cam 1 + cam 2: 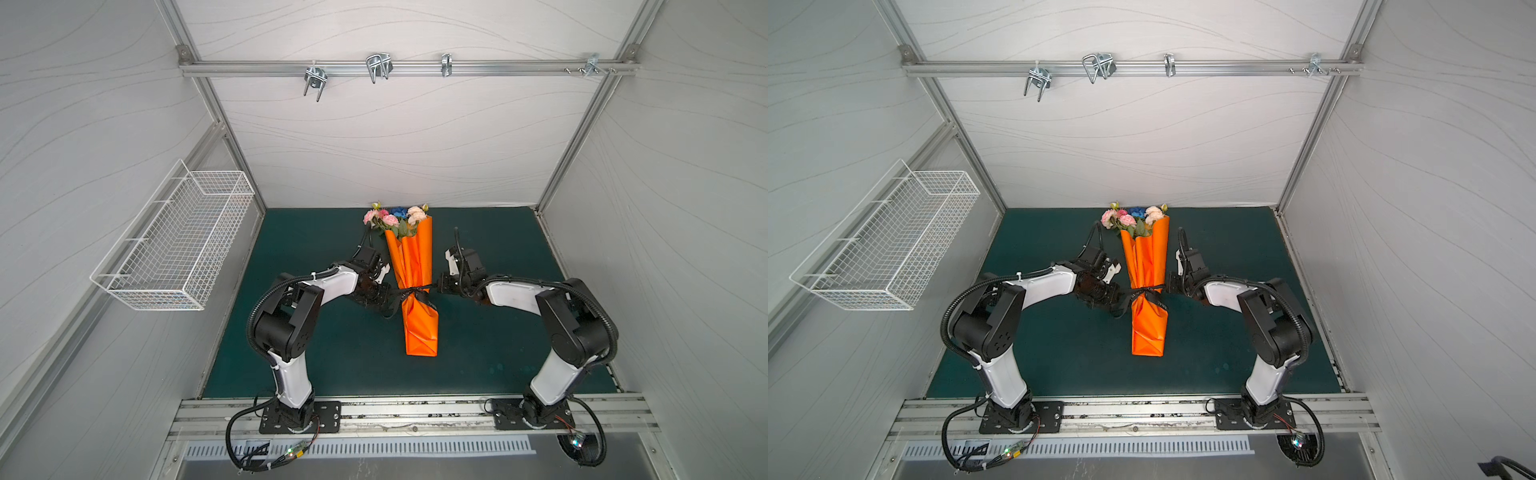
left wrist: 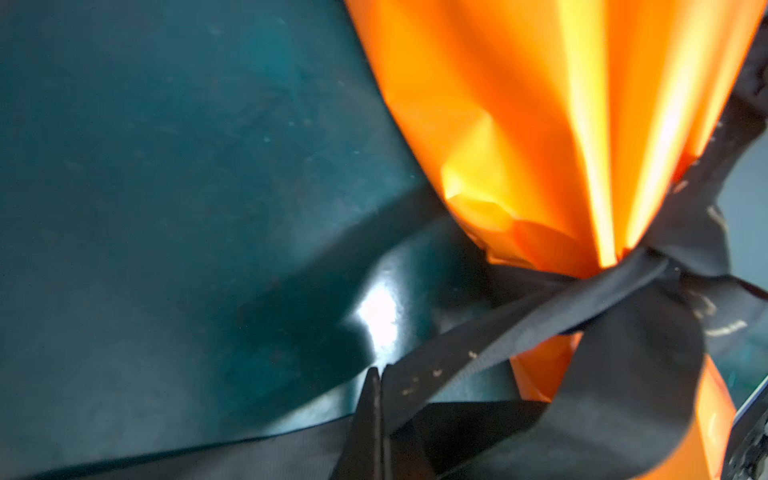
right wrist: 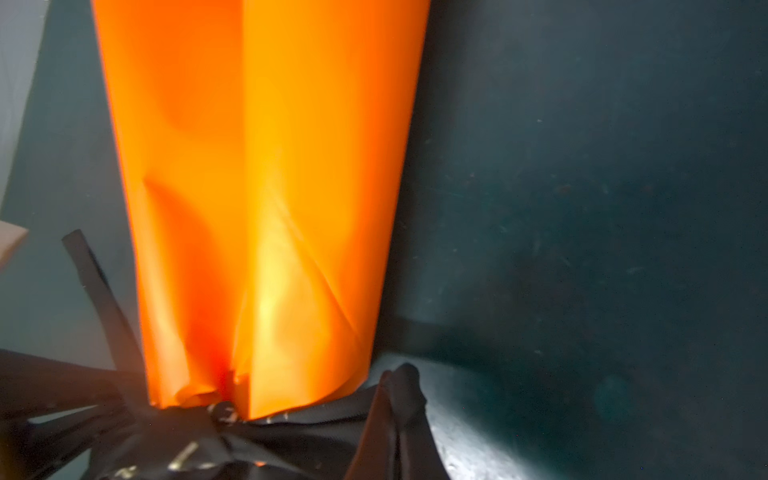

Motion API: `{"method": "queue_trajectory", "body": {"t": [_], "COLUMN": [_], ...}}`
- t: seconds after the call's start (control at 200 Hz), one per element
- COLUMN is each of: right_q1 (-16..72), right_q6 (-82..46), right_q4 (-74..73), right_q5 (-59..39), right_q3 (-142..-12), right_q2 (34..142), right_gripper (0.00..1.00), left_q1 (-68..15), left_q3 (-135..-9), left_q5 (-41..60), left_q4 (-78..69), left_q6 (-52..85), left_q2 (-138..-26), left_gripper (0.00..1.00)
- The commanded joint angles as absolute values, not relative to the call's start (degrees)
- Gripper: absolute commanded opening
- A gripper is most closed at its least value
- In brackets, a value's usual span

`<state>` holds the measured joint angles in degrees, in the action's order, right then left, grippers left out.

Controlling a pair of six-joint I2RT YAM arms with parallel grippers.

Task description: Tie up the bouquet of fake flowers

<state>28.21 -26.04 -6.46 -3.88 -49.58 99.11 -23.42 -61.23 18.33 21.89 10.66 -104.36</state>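
Flanking bouquet of fake flowers (image 1: 397, 219), left claw (image 2: 376, 392), right claw (image 3: 397, 390), both clamped on ribbon (image 1: 417, 293)

Bouquet of fake flowers (image 1: 397, 218), pink, peach, blue blossoms, lying wrapped in orange paper, ribbon-tied, mid-mat

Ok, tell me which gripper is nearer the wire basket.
Left. The left gripper, shut on the ribbon, sits between the wire basket and the bouquet; the right gripper is on the bouquet's far side.
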Motion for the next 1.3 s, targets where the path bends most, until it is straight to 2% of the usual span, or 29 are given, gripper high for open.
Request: {"method": "queue_trajectory", "body": {"t": [0.0, 1.296], "right_q1": [26.0, 22.3], "right_q6": [-26.3, -29.7], "right_q4": [-3.6, -6.4], "right_q5": [1.5, -0.2], "right_q3": [-48.2, -45.7], "right_q2": [98.9, 102.2], "right_gripper": [0.0, 0.0], "left_q1": [-21.2, -18.6], "left_q3": [-60.3, -58.0], "left_q5": [13.5, 6.4], "left_q4": [23.5, 22.4], "left_q6": [13.7, 14.3], "left_q2": [-105.2, -103.3], "left_gripper": [0.0, 0.0]}}
